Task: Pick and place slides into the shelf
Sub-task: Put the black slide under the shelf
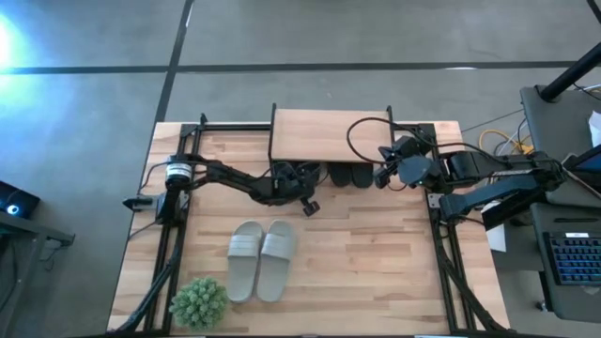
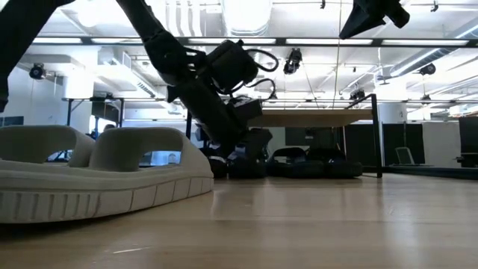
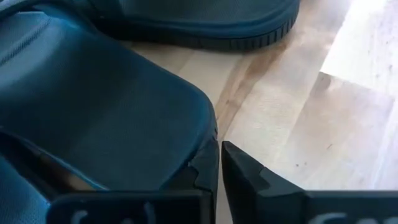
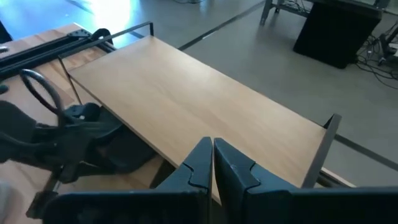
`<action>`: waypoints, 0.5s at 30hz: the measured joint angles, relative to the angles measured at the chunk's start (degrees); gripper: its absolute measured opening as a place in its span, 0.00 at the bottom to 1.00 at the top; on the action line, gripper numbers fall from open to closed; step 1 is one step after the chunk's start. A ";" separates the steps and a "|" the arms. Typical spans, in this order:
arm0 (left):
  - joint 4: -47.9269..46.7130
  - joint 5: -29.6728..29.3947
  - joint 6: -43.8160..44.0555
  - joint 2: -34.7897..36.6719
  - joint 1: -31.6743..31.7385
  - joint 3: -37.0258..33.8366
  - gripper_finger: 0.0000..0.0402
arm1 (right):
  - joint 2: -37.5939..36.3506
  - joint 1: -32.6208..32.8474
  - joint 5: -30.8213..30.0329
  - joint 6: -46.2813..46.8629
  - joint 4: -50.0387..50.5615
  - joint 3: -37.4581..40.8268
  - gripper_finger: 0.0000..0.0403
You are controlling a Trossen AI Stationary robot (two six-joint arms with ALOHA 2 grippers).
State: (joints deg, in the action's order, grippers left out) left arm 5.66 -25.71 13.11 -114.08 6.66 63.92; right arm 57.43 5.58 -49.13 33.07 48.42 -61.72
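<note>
One black slide (image 3: pixel 93 106) fills the left wrist view, with a second black slide (image 3: pixel 205 25) beyond it. They lie on the table at the shelf's (image 1: pixel 329 136) near edge, with more black slides (image 1: pixel 349 176) tucked under the plank (image 2: pixel 314 119). My left gripper (image 3: pixel 219 165) (image 1: pixel 286 183) is shut, low beside the black slide. The pale pair (image 1: pixel 261 258) (image 2: pixel 97 172) rests sole-down in the table's middle, untouched. My right gripper (image 4: pixel 211 155) (image 2: pixel 373 15) is shut and hangs high above the shelf's right end. My left gripper lies against the nearer black slide. The outer side of one shut finger (image 3: pixel 202 168) meets the slide's rounded edge (image 3: pixel 186 124). The arm slants down from the table's left. The slide lies flat on the table.
A small green plant (image 1: pixel 199 302) stands at the near left corner. Black frame rails run along both table sides (image 1: pixel 174 235) (image 1: pixel 446 253). Bare wood lies right of the pale pair (image 1: pixel 376 253). A keyboard and cables sit off the table's right edge (image 1: pixel 573 258).
</note>
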 joint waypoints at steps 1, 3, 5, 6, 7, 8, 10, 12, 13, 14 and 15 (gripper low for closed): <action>0.17 -0.01 0.00 0.00 0.04 0.00 0.02 | 0.00 0.00 0.00 0.25 0.46 0.00 0.02; 0.40 1.80 0.06 0.00 0.41 0.00 0.02 | 0.00 0.00 0.00 0.77 1.25 0.08 0.02; 0.92 1.62 0.08 0.00 0.37 -0.02 0.02 | 0.00 0.00 -0.01 1.38 1.84 0.14 0.02; 1.11 1.72 0.08 0.00 0.37 -0.02 0.02 | 0.00 0.00 0.00 1.59 2.27 0.16 0.02; 1.26 1.72 0.12 0.00 0.37 -0.02 0.02 | 0.00 0.00 0.01 1.83 2.52 0.16 0.02; 1.36 1.70 0.42 0.00 0.37 -0.02 0.02 | 0.00 0.00 0.00 2.14 2.66 0.16 0.02; 1.35 1.99 1.53 0.06 0.37 0.09 0.02 | 0.00 0.00 0.03 2.75 2.97 0.16 0.02; 1.82 3.89 2.43 0.52 0.22 0.38 0.02 | 0.00 0.00 0.32 3.15 3.50 0.16 0.02; 3.11 4.98 3.07 0.83 -0.17 0.54 0.02 | 0.00 0.00 0.62 3.22 3.81 0.16 0.02; 4.71 6.81 3.14 1.50 -0.61 0.66 0.02 | 0.00 0.00 1.14 3.31 3.87 0.17 0.02; 5.81 8.69 3.14 2.25 -1.21 0.72 0.02 | 0.00 0.00 1.51 3.33 3.83 0.22 0.02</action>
State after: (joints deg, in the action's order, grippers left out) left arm 11.47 -17.02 16.25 -111.83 5.45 64.64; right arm 57.43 5.58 -47.62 36.40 52.25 -61.50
